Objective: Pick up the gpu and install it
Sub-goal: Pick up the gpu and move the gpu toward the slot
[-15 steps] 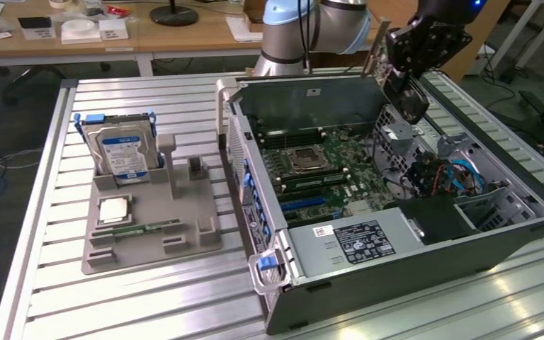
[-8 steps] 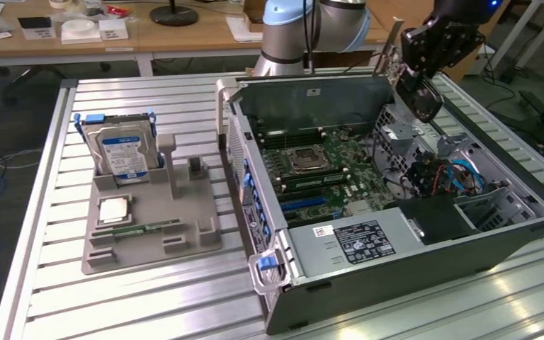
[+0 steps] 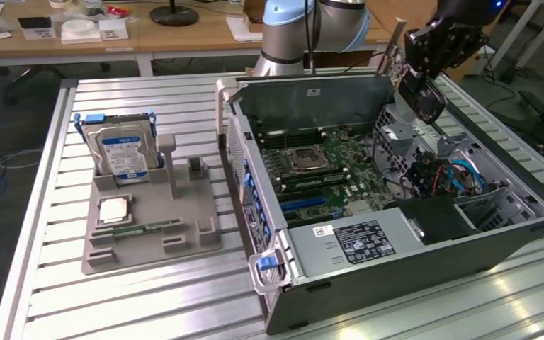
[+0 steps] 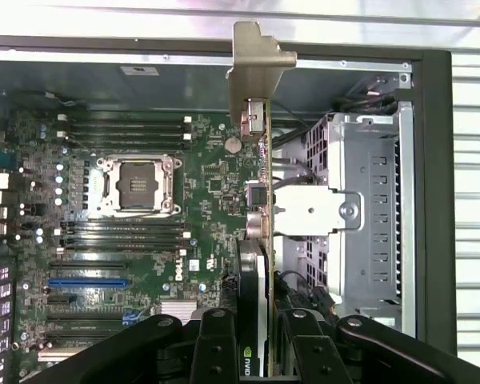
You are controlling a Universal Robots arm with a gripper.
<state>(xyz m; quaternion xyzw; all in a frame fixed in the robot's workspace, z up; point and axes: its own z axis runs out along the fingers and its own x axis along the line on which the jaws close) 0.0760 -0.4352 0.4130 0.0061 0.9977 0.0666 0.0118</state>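
Clamping gpu [image 4: 260, 208] edge-on, gripper [image 4: 260, 324] above open case [image 4: 436, 160].

Green motherboard [image 4: 216, 184] (one blue slot [image 4: 88, 282]), black gpu [image 4: 250, 272], pale metal bracket [image 4: 260, 56].

The gpu [image 4: 260, 200] has its gripped end hidden between the jaws and cut off by the picture's edge.

Slatted metal table [image 3: 159, 312]: grey parts holder [image 3: 139, 256], open computer case [image 3: 395, 280].
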